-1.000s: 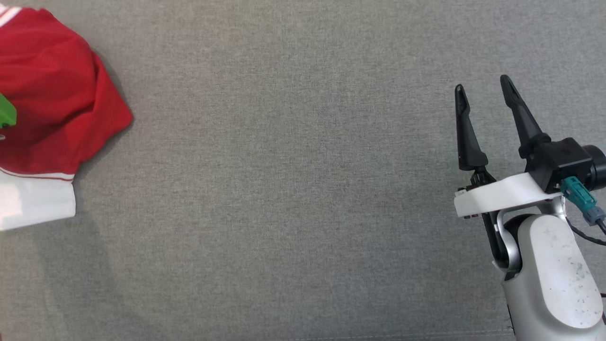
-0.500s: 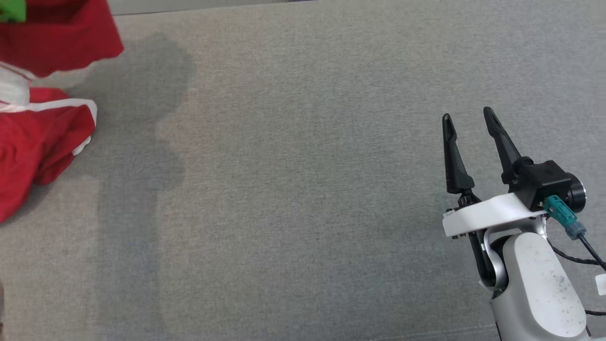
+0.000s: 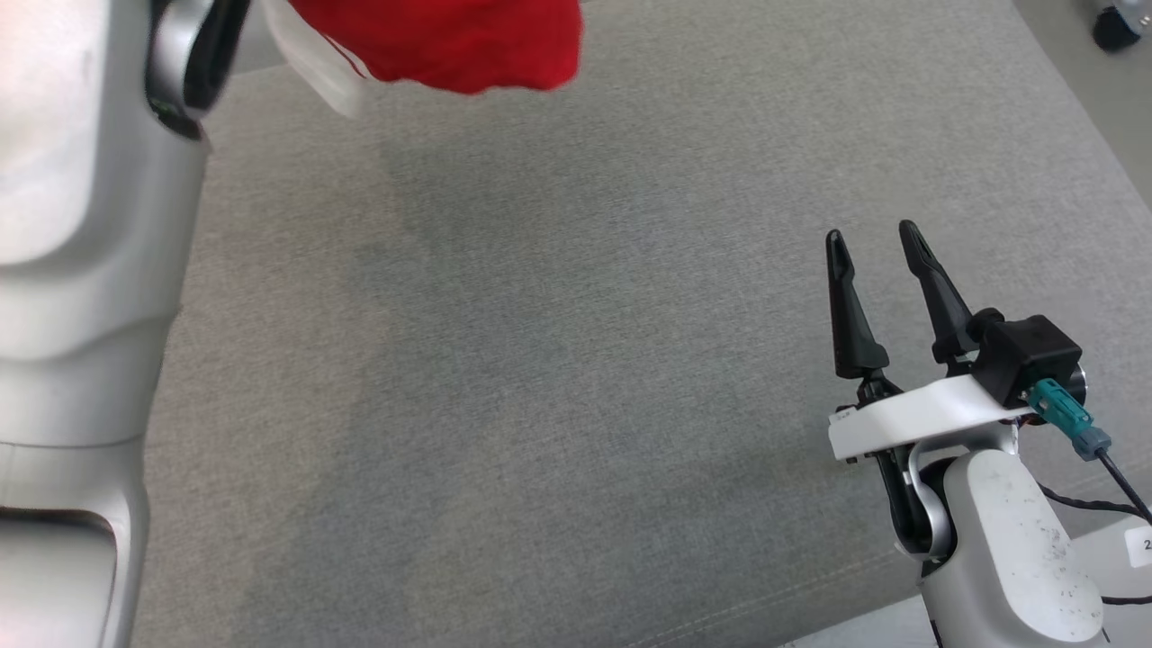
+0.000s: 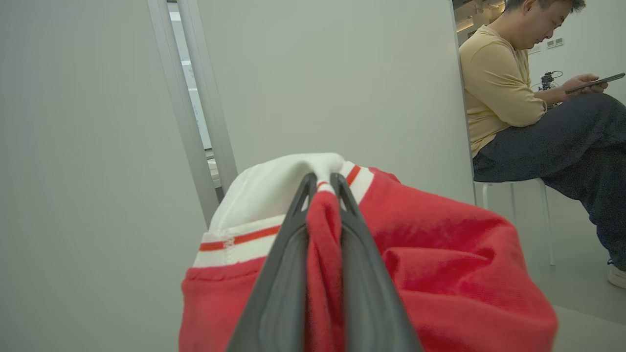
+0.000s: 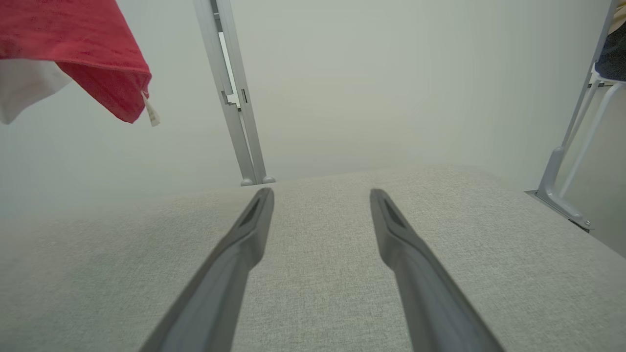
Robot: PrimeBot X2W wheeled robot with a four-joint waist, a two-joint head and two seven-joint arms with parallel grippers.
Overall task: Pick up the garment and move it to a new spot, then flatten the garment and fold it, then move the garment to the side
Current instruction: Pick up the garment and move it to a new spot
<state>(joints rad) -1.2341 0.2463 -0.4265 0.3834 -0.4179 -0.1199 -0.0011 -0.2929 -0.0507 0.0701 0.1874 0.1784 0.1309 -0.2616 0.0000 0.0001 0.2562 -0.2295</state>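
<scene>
The garment (image 3: 450, 40) is red with white, red-striped trim and hangs in the air at the head view's top edge, off the grey cushion (image 3: 558, 360). In the left wrist view my left gripper (image 4: 322, 178) is shut on a bunched fold of the garment (image 4: 440, 274) near its white trim. The pale left forearm (image 3: 81, 270) rises along the head view's left side. My right gripper (image 3: 871, 236) stands open at the lower right, low over the cushion, with nothing between its fingers. The right wrist view has the garment (image 5: 73, 44) hanging at upper left, far from the right gripper (image 5: 320, 191).
A pale wall panel with a grey metal post (image 5: 234, 93) stands behind the cushion. A person (image 4: 533, 98) sits on a white stool at the right, holding a phone. The cushion's right edge (image 3: 1080, 126) drops to the floor.
The head camera has swung, so the whole picture shifted. The garment has come off the cushion and now hangs in the air. My left forearm has come into view. The right gripper stays open.
</scene>
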